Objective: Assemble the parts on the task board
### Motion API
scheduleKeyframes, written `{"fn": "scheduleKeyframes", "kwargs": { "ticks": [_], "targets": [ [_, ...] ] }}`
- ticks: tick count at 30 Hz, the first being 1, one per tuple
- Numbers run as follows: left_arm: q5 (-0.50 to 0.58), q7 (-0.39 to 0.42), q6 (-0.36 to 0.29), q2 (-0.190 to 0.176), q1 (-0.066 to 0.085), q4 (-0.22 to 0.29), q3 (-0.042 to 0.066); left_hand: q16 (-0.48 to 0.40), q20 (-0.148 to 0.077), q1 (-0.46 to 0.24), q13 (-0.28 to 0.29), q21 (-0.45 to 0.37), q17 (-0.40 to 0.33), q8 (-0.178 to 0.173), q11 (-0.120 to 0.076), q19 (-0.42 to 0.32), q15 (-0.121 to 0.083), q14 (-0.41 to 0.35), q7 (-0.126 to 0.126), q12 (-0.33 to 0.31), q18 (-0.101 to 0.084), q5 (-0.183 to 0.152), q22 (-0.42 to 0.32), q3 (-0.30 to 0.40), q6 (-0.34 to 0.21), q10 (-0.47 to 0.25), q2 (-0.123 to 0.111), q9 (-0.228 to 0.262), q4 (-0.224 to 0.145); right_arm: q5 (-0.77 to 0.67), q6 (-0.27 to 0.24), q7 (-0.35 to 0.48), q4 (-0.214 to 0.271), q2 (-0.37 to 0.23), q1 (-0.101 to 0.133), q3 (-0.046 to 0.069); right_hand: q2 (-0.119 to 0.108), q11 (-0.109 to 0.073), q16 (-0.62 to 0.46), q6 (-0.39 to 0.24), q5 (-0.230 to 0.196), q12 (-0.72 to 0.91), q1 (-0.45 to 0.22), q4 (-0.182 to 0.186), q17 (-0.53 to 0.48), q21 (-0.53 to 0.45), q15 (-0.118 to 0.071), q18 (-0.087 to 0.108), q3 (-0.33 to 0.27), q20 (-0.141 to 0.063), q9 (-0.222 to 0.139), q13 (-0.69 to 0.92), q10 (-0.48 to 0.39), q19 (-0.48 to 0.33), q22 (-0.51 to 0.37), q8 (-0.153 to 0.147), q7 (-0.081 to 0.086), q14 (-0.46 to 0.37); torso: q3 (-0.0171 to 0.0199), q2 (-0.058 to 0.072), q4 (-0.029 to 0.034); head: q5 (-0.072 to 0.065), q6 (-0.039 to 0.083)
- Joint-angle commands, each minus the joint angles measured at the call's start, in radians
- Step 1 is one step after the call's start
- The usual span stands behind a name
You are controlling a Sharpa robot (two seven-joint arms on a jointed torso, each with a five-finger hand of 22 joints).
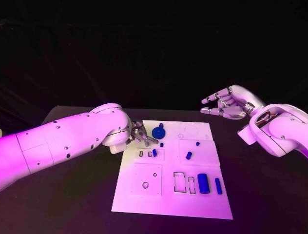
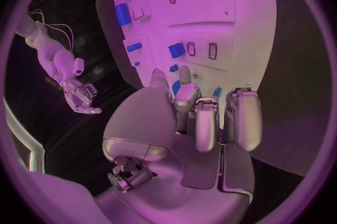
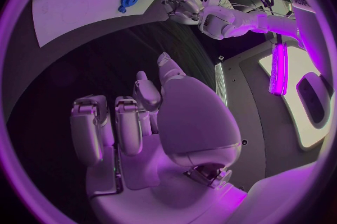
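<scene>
- Left hand point(image 1: 141, 135) hovered at the task board point(image 1: 171, 200)'s upper-left edge, fingers curled, nothing visibly gripped, apparently reaching for the small blue block by the slots.
- Right hand point(image 1: 228, 104) waited upper right, fingers apart, empty.

task board point(image 1: 150, 195) mid-table | parts point(image 1: 203, 183) on board | left robot hand point(image 1: 141, 136) over board's far-left edge

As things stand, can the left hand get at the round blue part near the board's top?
Probably yes. The left hand hovers at the board's edge, right beside the round part, fingers apart, nothing between them.
</scene>
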Motion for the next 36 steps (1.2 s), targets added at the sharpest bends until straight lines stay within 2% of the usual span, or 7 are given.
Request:
{"fn": "scheduleKeyframes", "kwargs": {
  "ticks": [1, 9, 20, 36],
  "targets": [
    [-0.026, -0.016, 0.067, 0.017, 0.001, -0.02, -0.003, 0.003, -0.008, -0.015, 0.003, 0.005, 0.263, 0.011, -0.006, 0.033, -0.005, 0.105, 0.0, 0.007, -0.017, -0.001, 0.04, -0.013, -0.011, 0.002, 0.002, 0.011, -0.001, -0.004, 0.008, -0.004, -0.002, 0.003, 0.0, 0.0, -0.001, 0.003, -0.005, -0.002, 0.003, -0.003, 0.011, -0.002, 0.217, -0.006, 0.006, 0.001, -0.005, 0.006, 0.001, -0.001, -0.008, 0.073, 0.204, 0.004, 0.0, 0.091, -0.0007, 0.003, -0.0012, 0.001, -0.003],
    [-0.033, -0.017, 0.084, 0.051, 0.0, -0.055, -0.007, 0.003, -0.008, -0.024, 0.007, 0.009, 0.263, 0.017, -0.006, 0.035, -0.006, 0.105, -0.001, 0.01, -0.018, -0.005, 0.046, -0.019, -0.013, 0.004, 0.003, 0.019, 0.0, -0.005, 0.009, -0.004, -0.006, 0.006, 0.0, 0.0, -0.001, 0.003, -0.007, -0.002, 0.006, -0.009, 0.012, -0.002, 0.213, -0.009, 0.006, 0.002, -0.006, 0.005, 0.001, -0.004, -0.01, 0.07, 0.199, 0.004, 0.0, 0.09, 0.0001, 0.011, -0.0071, 0.005, -0.003],
    [-0.034, -0.018, 0.117, 0.076, -0.002, -0.086, -0.01, 0.003, -0.009, -0.021, 0.009, 0.011, 0.263, 0.02, -0.007, 0.037, -0.006, 0.105, -0.002, 0.012, -0.019, -0.003, 0.051, -0.019, -0.014, 0.005, 0.004, 0.023, -0.002, -0.005, 0.011, -0.004, -0.008, 0.01, 0.0, 0.0, 0.0, 0.003, -0.009, -0.002, 0.01, -0.011, 0.011, 0.0, 0.211, -0.01, 0.006, 0.002, -0.008, 0.005, 0.001, -0.006, -0.011, 0.069, 0.197, 0.004, 0.0, 0.09, 0.0005, 0.011, -0.0073, 0.007, -0.01],
    [-0.042, -0.021, 0.161, 0.087, -0.003, -0.092, -0.011, 0.003, -0.01, -0.011, 0.016, 0.018, 0.263, 0.027, -0.008, 0.04, -0.007, 0.105, -0.004, 0.018, -0.021, 0.003, 0.063, -0.018, -0.016, 0.009, 0.008, 0.033, -0.005, -0.006, 0.014, -0.004, -0.01, 0.011, 0.0, -0.001, 0.0, 0.003, -0.009, -0.002, 0.012, -0.012, 0.01, 0.001, 0.211, -0.01, 0.006, 0.002, -0.009, 0.005, 0.001, -0.007, -0.011, 0.069, 0.196, 0.004, 0.0, 0.09, 0.0, 0.011, -0.0066, 0.008, -0.016]
  ]
}}
